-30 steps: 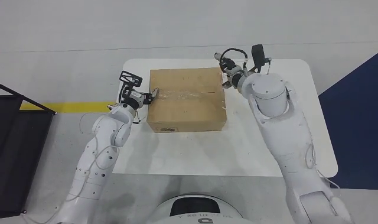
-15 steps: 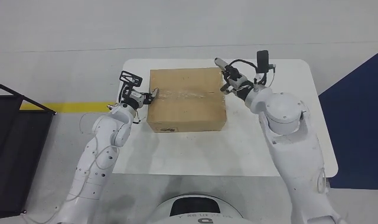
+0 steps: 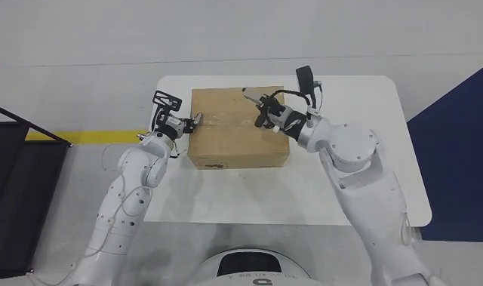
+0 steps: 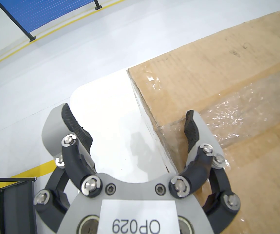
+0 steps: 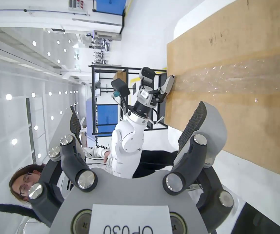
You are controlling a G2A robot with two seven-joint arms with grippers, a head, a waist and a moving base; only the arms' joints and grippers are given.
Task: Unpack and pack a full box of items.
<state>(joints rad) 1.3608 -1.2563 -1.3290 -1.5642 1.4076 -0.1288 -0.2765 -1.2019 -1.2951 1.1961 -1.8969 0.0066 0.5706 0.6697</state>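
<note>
The box (image 3: 238, 127) sits shut and taped in the middle of the white table (image 3: 362, 180). You can see that the right gripper (image 3: 256, 109) has swung in from the box's far right corner and now hangs over the lid, above the tape strip (image 3: 226, 121), its fingers spread wide. Your left gripper (image 4: 127, 113) has not moved: it stays at the box's left edge, fingers apart, one over the lid's rim at the tape's end and the other over the table.
</note>
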